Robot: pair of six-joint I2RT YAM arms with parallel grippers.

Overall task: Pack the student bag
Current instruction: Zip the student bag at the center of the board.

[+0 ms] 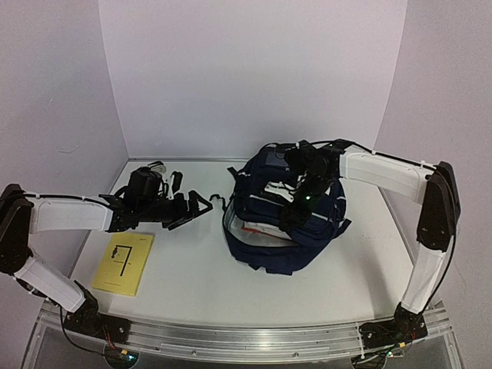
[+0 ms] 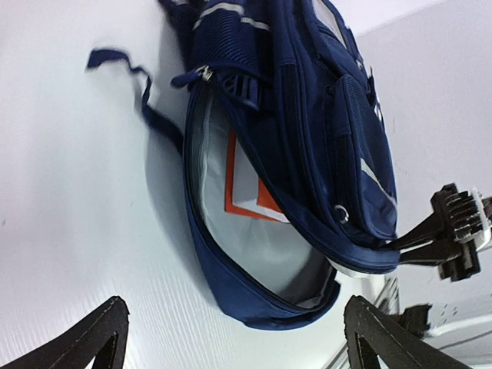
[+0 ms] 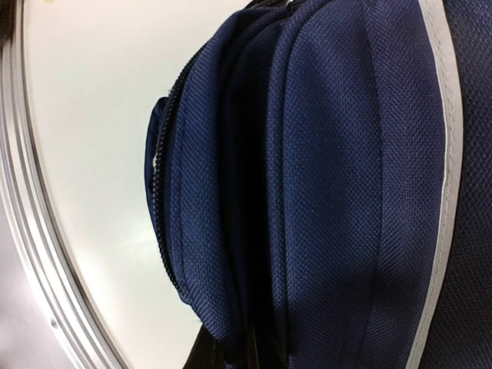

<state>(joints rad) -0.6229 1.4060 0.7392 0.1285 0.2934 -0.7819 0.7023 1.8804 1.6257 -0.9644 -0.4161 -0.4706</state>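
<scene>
Top external is showing the large dark navy fabric backpack (image 1: 284, 231) lying centre-right, right gripper (image 1: 296, 211) pinching its flap open; left gripper (image 1: 198, 211), spread wide and empty, is probably needing the flat yellow booklet (image 1: 123, 263) next.

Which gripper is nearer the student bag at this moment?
Right. The right gripper is shut on the student bag's raised upper flap, holding the mouth open. The left gripper hangs open to the bag's left, apart from it, facing the opening.
</scene>
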